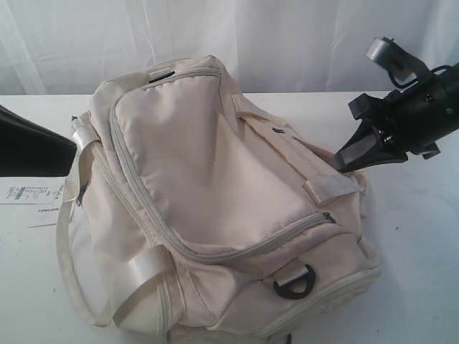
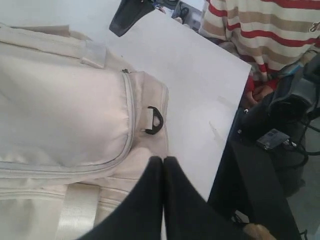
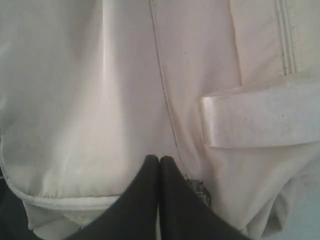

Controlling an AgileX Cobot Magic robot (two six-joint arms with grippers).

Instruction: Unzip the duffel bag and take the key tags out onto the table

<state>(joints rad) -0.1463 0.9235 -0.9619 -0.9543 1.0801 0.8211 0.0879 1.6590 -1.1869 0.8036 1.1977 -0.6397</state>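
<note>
A large cream-white fabric duffel bag lies on a plain white counter. It fills the middle of the scene, slanting from far left to near right. Its broad top panel faces up, smooth with a few soft creases. A cream zipper curves around the panel's left and near edges and looks closed, with its pull at the right end. A black plastic D-ring sits at the bag's near right end. A glossy webbing strap crosses the near left corner, and a thinner carry strap loops down the left side. Bare counter shows to the right and beyond the bag.
</note>
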